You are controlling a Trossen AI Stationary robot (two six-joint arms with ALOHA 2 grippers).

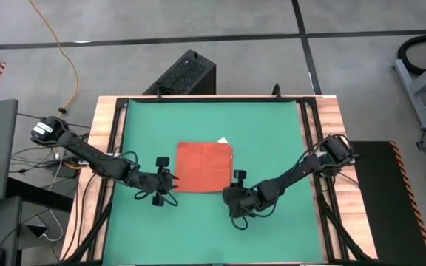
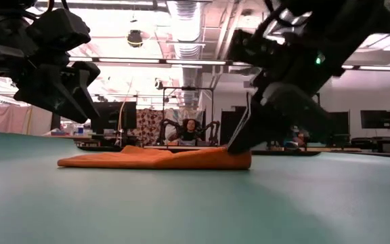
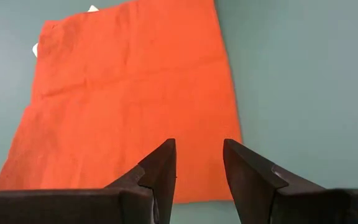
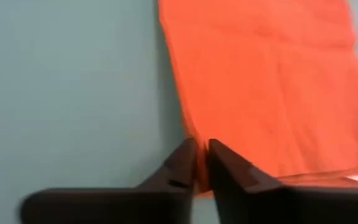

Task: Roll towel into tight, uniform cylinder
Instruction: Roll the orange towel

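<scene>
Right gripper (image 4: 202, 146) pinches narrow at the towel's (image 1: 204, 165) near corner, left gripper (image 3: 199, 155) half-open; soft, limp cloth, best gripped by corners.

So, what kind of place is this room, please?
Probably a robotics lab or workshop: another pair of robot arms with a person stands beyond the green table, monitors line the wall, and ceiling ducts are exposed.

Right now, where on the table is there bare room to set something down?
The green mat is bare beyond the towel toward the far edge, and along the near edge. It is crowded at the towel's near corners, where the left gripper and right gripper sit.
</scene>
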